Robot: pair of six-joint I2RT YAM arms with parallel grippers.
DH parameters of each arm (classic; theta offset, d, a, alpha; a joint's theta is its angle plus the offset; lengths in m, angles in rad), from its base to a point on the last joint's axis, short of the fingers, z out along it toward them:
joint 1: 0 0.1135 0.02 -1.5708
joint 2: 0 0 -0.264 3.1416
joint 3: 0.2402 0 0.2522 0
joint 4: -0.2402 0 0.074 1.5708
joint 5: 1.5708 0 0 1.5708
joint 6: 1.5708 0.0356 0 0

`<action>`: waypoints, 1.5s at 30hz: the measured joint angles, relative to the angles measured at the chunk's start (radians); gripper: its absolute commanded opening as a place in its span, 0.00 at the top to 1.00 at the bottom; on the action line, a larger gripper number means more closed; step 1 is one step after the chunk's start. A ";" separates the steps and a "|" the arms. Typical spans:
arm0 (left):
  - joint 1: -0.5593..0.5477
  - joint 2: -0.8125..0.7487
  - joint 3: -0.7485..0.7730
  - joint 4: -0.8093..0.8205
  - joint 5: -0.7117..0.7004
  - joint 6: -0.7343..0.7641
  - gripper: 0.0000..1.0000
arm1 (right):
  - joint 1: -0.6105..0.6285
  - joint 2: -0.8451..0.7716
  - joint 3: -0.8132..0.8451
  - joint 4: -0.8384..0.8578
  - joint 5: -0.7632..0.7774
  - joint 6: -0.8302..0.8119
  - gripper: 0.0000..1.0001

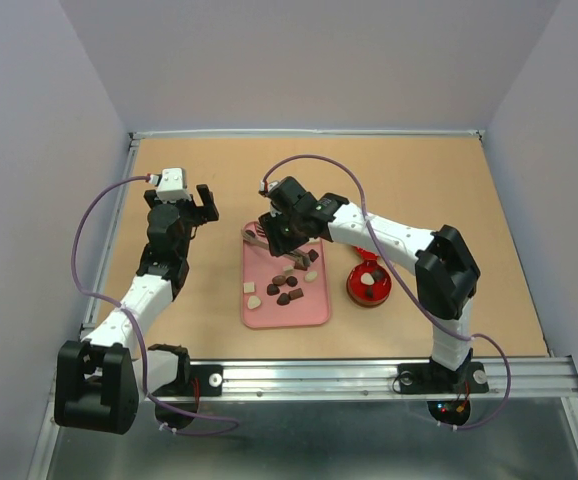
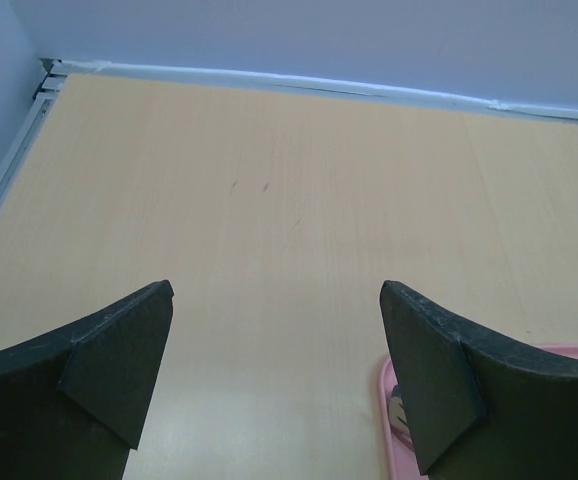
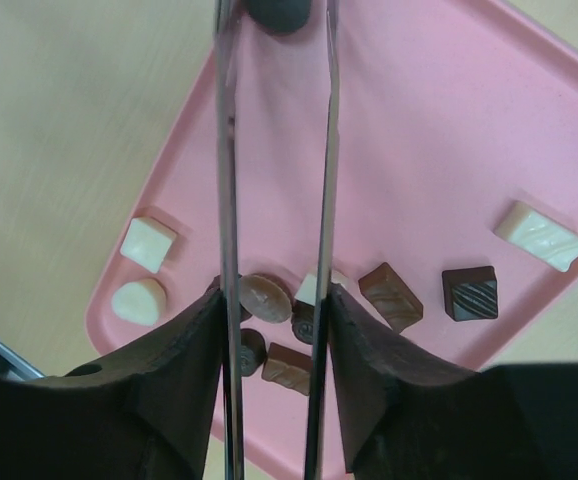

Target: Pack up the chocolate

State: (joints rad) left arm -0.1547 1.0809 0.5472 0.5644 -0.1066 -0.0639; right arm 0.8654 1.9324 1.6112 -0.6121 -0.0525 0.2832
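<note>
Since the chocolate is tiny, light and hard-ish but easily scuffed, each piece is probably best pinched gently across its flat sides. The pieces are scattered mid-way along the pink tray. The right tool is clamped on metal tongs above the tray; the left tool is held wide apart, empty, off the tray's left edge.

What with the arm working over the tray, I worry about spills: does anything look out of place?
Nothing clearly spilled. The chocolate lies loose on the pink tray, with a few pieces in the red tin; none shows on the bare table. Only a brownish striped thing at the tray's far-left corner is too unclear to name.
</note>
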 measured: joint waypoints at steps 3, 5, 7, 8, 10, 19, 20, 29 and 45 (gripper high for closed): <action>0.000 0.003 0.000 0.000 0.000 0.000 0.04 | 0.000 0.000 0.000 0.002 -0.001 -0.001 0.62; 0.000 0.005 0.000 0.000 0.000 0.000 0.04 | 0.000 0.000 0.000 0.002 -0.001 -0.004 0.68; 0.000 0.005 0.000 0.000 0.000 0.000 0.04 | 0.000 0.000 0.000 0.002 0.000 -0.006 0.71; 0.000 0.005 0.000 0.000 0.000 0.000 0.04 | 0.000 0.000 0.000 0.002 0.000 -0.007 0.71; 0.000 0.005 0.000 0.000 -0.001 0.000 0.04 | 0.000 0.000 0.000 0.002 0.007 -0.008 0.71; 0.000 0.005 0.000 0.000 0.000 0.000 0.04 | 0.000 -0.141 -0.077 -0.001 0.098 -0.004 0.72; 0.000 0.005 0.000 0.000 0.000 0.000 0.04 | 0.000 -0.162 -0.086 0.000 0.105 -0.002 0.72; 0.000 0.005 0.000 0.000 0.000 0.000 0.04 | 0.000 -0.415 -0.186 -0.084 0.226 0.059 0.72; 0.000 0.004 0.000 0.000 0.002 -0.001 0.04 | -0.001 -0.812 -0.385 -0.535 0.357 0.371 0.72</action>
State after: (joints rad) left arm -0.1547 1.0851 0.5472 0.5644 -0.1051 -0.0647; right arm 0.8642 1.1202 1.2266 -1.1473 0.3050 0.6540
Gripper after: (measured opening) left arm 0.960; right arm 0.355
